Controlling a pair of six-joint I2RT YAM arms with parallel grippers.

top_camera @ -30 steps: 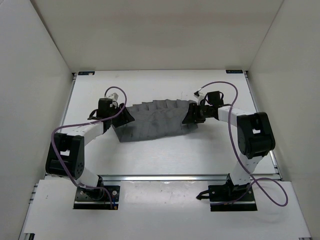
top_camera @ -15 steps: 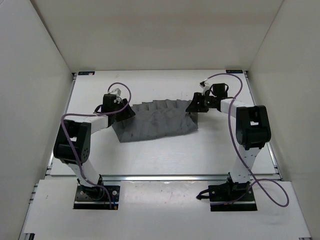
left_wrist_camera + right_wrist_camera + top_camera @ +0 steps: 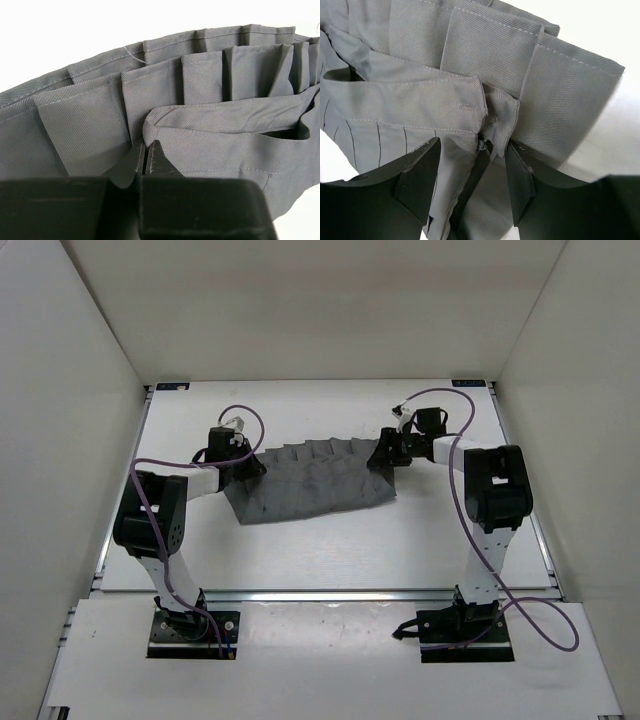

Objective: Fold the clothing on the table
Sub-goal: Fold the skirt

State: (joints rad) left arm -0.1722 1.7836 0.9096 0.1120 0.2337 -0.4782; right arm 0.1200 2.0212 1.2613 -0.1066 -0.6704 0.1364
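The clothing (image 3: 310, 480), dark grey and pleated, lies spread across the middle of the white table (image 3: 330, 550). My left gripper (image 3: 250, 462) is at its left end. In the left wrist view the left gripper (image 3: 145, 148) is shut, its tips pinched on a folded seam edge of the clothing (image 3: 210, 115). My right gripper (image 3: 385, 455) is at the right end. Seen from the right wrist, the right gripper (image 3: 474, 145) stands open, its fingers straddling a bunched fold of the clothing (image 3: 470, 75) near a corner.
Thin metal rails (image 3: 350, 592) edge the table, and white walls (image 3: 60, 440) close it in on the left, back and right. Purple cables (image 3: 455, 430) loop off both arms. Bare table lies in front of the garment.
The left gripper has shut on the garment's left edge, after standing open. Both arms have drawn in toward the garment's far corners, and the right gripper now sits slightly farther back.
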